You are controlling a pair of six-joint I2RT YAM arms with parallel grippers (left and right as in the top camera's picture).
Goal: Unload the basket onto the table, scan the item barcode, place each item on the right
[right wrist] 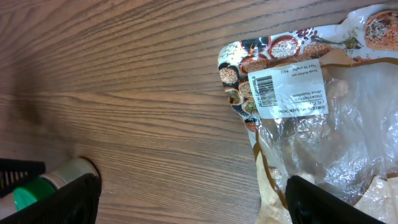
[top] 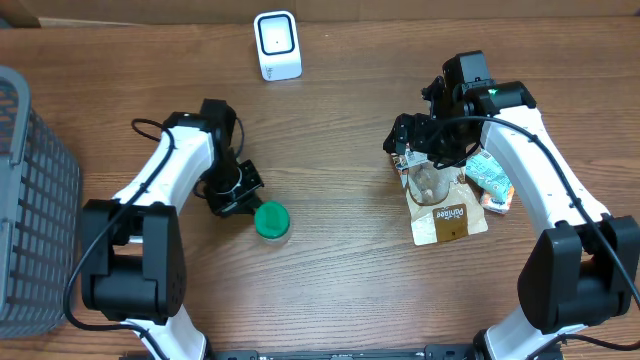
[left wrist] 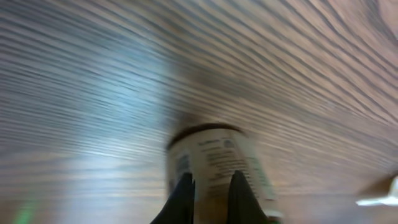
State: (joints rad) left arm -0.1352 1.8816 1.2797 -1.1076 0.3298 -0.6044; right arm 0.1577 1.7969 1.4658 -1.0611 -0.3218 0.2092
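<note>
Right wrist is showing my right gripper (right wrist: 196,198) spread wide over the food pouch (right wrist: 323,143), which is lying flat on the table (top: 330,300) with its barcode label (right wrist: 266,91) facing up. I am aiming to pinch an edge clear of that label. Left gripper (top: 238,192) is sitting shut beside the green-capped bottle (top: 271,221).

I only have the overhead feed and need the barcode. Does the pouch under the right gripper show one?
Observer: Yes. The right wrist view shows a barcode on a white label on the pouch, face up.
Operator: Is the left gripper gripping the bottle?
Observer: No. The left wrist view shows its fingers shut together in front of the bottle's printed side, not around it.
</note>
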